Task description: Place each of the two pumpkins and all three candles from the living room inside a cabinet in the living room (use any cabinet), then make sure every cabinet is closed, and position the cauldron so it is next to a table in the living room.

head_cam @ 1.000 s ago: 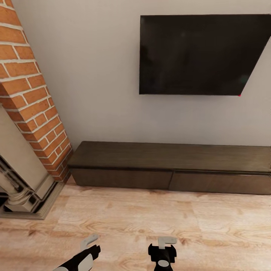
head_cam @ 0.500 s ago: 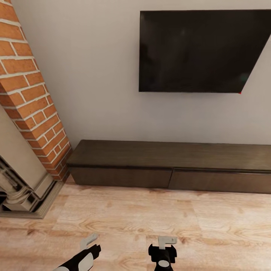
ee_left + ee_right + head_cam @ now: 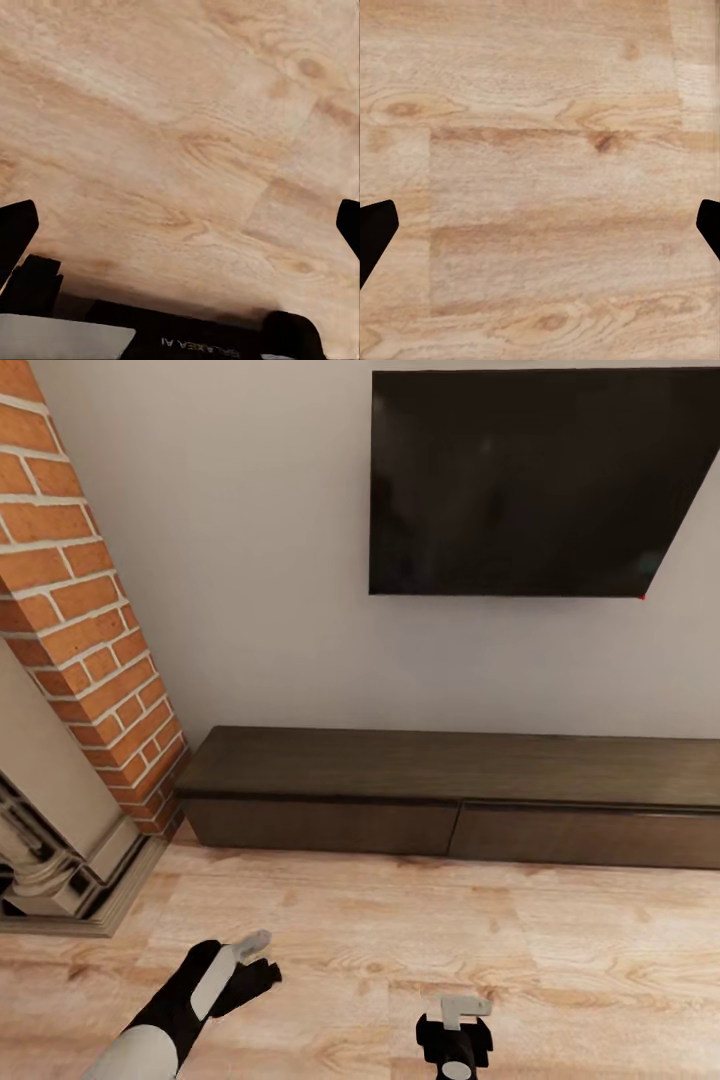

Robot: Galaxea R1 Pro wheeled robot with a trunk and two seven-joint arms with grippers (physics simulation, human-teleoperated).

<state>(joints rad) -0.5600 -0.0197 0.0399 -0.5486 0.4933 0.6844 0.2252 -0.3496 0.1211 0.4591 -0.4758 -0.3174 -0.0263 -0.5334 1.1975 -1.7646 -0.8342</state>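
While both arms hang over bare floor, the long, low dark-brown wood cabinet (image 3: 455,800) stands flush against the pale wall, its left end near the red-brick fireplace column (image 3: 85,610) and a black flat screen (image 3: 530,485) mounted above it. Its two flat drawer fronts look shut and carry no handles — smooth, rigid veneer that offers fingertips little grip, so my guess is that a drawer must be hooked at its top lip, under the overhanging top slab, or pressed at the seam between fronts. It should slide stiffly rather than flex. The left gripper (image 3: 258,958) reaches forward over the light wood plank floor (image 3: 400,920), fingers parted and holding nothing; the right gripper (image 3: 462,1012) hovers lower, likewise spread and empty — both wrist views show dark fingertips wide apart over grainy, knotted planks.
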